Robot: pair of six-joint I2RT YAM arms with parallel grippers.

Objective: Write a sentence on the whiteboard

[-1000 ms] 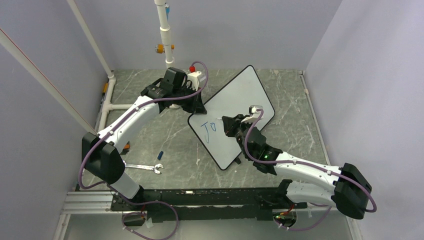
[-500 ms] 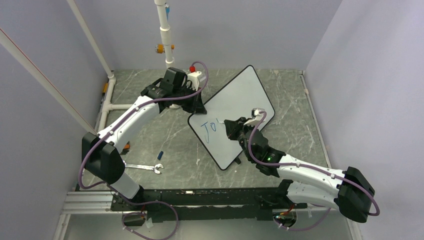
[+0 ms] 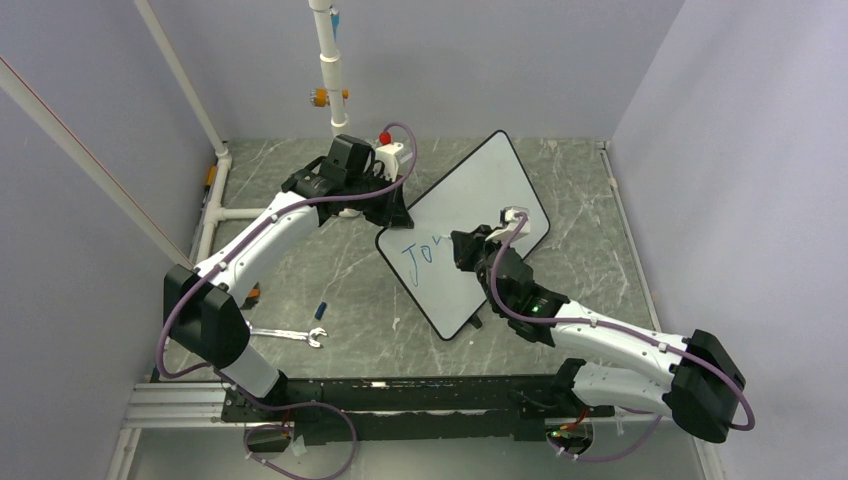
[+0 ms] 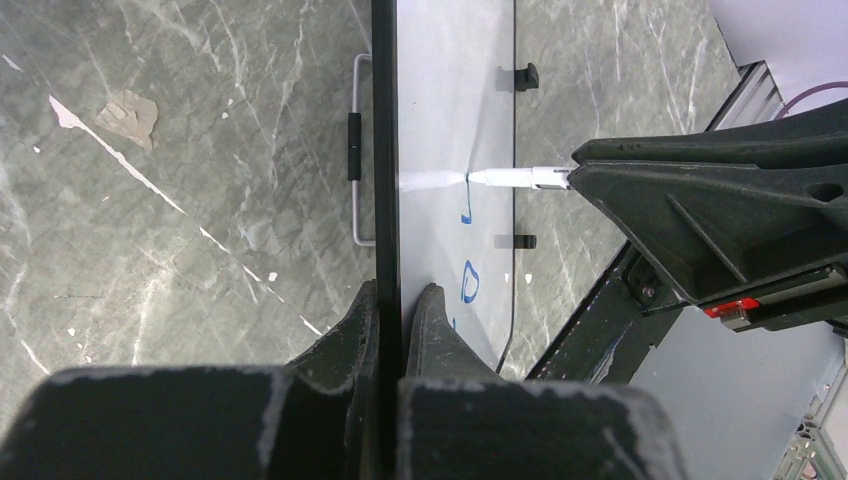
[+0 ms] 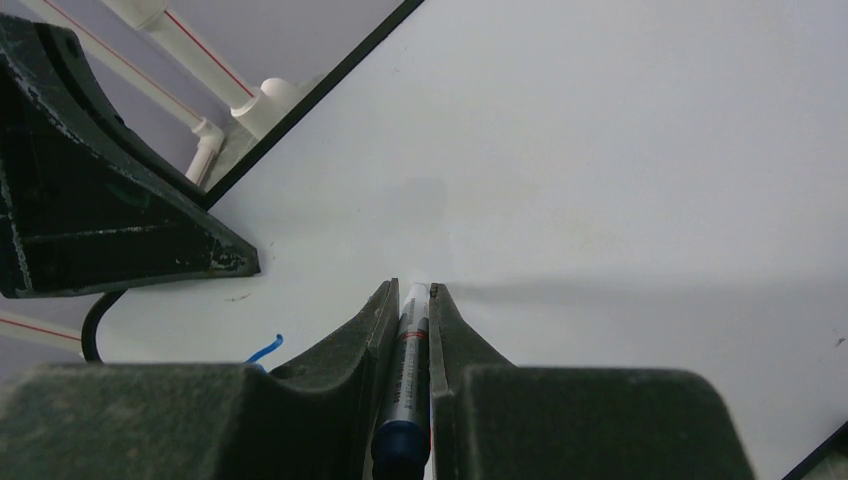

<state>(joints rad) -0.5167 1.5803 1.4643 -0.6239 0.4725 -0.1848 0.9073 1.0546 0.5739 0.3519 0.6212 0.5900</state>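
The whiteboard (image 3: 485,185) stands tilted on the table, held at its left corner. My left gripper (image 3: 396,214) is shut on its black rim; in the left wrist view the gripper (image 4: 395,300) clamps the board (image 4: 440,110) edge-on. My right gripper (image 3: 462,250) is shut on a blue-capped marker (image 5: 410,350) with its tip against the board (image 5: 600,150). The marker tip (image 4: 500,177) also shows in the left wrist view. The sentence (image 3: 422,254) reads "Jo" plus a fresh stroke in blue, also visible in the left wrist view (image 4: 468,280).
A silver wrench (image 3: 290,335) and a small blue cap (image 3: 321,308) lie on the grey marble table at front left. A white pipe post (image 3: 328,70) stands at the back, and a white pipe frame (image 3: 215,215) runs along the left side. Walls close in on both sides.
My right gripper has shifted with the marker along the board, and a new blue stroke has appeared to the right of "Jo". The left gripper and the board have not moved.
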